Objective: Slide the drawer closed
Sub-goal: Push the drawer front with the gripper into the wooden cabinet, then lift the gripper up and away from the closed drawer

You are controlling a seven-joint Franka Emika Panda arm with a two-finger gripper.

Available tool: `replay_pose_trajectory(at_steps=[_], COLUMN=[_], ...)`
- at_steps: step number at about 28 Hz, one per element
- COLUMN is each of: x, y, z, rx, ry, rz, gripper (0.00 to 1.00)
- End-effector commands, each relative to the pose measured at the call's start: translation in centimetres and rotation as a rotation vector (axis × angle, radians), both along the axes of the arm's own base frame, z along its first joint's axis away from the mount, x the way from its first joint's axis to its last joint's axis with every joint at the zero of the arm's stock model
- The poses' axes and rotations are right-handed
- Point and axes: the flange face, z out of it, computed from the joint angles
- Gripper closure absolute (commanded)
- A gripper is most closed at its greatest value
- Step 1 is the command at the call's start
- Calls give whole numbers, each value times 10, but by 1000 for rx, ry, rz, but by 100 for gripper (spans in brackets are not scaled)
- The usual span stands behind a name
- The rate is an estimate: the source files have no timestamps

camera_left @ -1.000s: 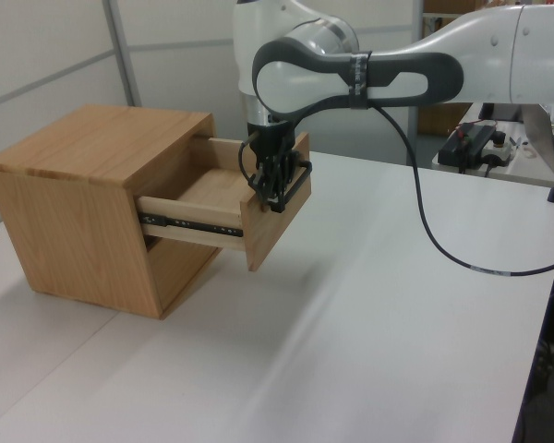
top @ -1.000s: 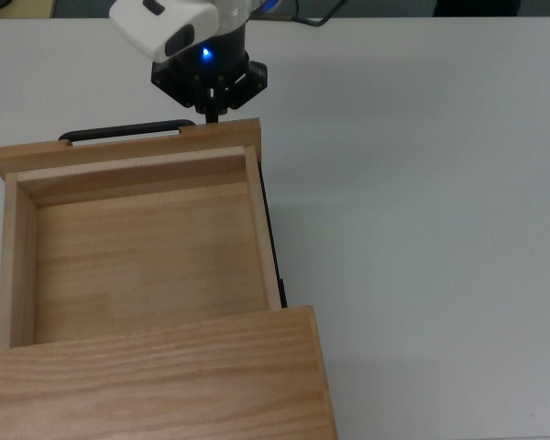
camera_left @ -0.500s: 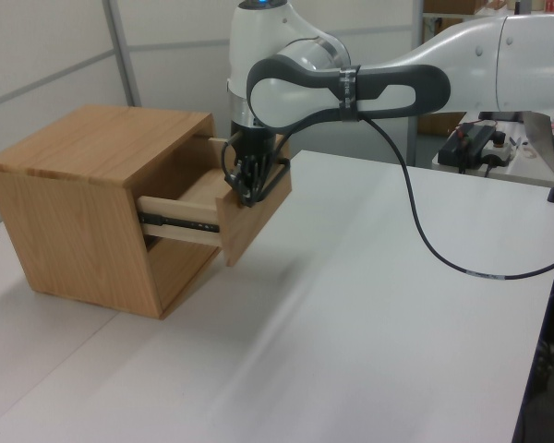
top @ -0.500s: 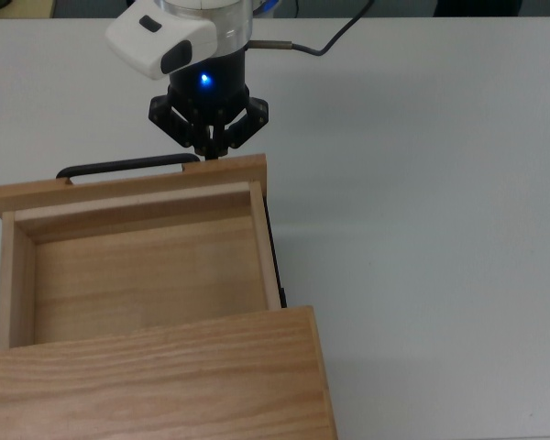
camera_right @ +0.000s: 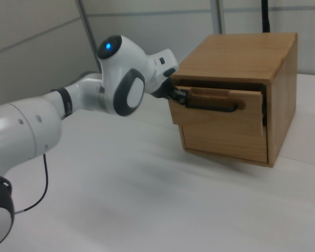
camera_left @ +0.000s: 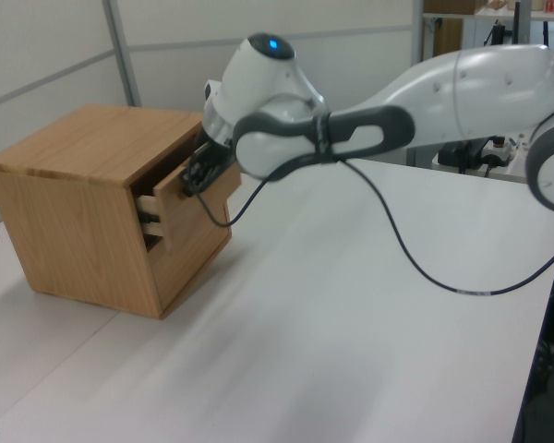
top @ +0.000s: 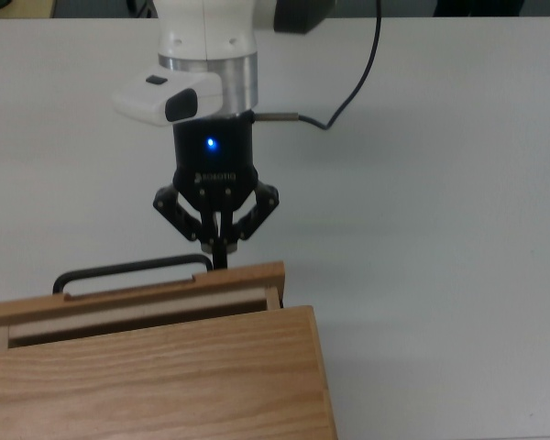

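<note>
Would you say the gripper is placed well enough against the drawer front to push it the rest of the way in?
Probably yes. The gripper meets the drawer front panel near its end in the top view's right, beside the black handle. Only a narrow strip of drawer sticks out of the cabinet, and nothing blocks the way.

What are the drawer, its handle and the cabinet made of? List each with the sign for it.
Drawer: light wood, apparently unpainted; faint grain, matte pale tan front panel.
Handle: thin black bar, probably coated metal; plastic can't be ruled out.
Cabinet: wood with strong grain lines across its top in the top view, satin finish; whether solid or veneer cannot be told.
</note>
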Motion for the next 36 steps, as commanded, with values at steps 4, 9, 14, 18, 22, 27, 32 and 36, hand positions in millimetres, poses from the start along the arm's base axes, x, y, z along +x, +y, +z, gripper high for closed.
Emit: replay_pose_trajectory(at_steps=[4,9,14,18,22,27,32,36], x=[19,20,20,18,13,-9,-42,-68], y=[-9,-9,-9,-10,-10,-10,-9,-10], z=[-26,-28,-28,-23,-13,16,47,63], rx=[21,28,31,30,20,-5,-33,-51], ry=[-218,-239,-236,-228,-163,40,235,359], rz=[7,5,2,0,-1,-6,-10,-14], gripper=[100,100,100,100,100,100,100,100])
